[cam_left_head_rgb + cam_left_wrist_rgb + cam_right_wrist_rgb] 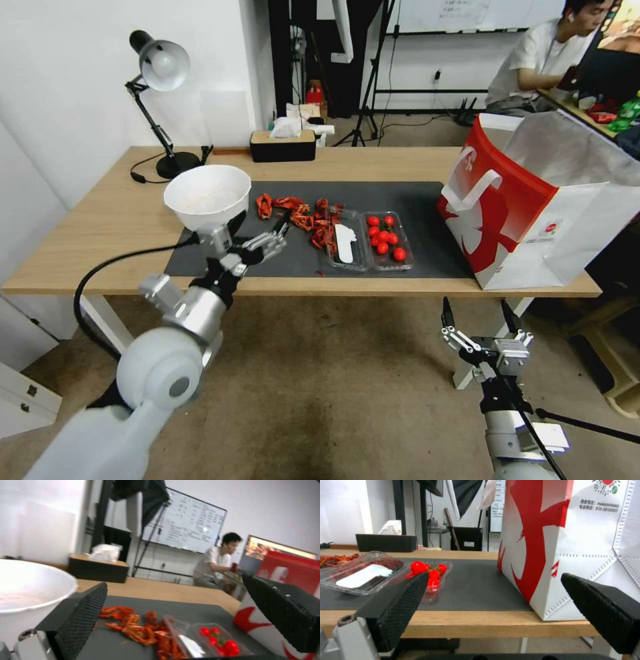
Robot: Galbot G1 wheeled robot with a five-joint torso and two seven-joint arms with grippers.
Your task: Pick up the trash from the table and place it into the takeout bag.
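Ribbed black fingers [400, 605], glossy paper bag [533, 207]

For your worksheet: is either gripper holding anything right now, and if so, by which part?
Nothing is held. The left gripper is open above the mat; the right gripper is open below the table edge.

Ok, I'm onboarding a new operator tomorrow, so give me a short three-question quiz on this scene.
1. True or false: the takeout bag lies flat on its side on the table.
2. Which is nearest the left gripper? A. the large white bowl B. the takeout bag C. the tissue box
3. Fill in: the right gripper, off the table's front edge near the bag, has its fingers ___.

Key: 1. False, it stands upright at the table's right end. 2. A. 3. Open.
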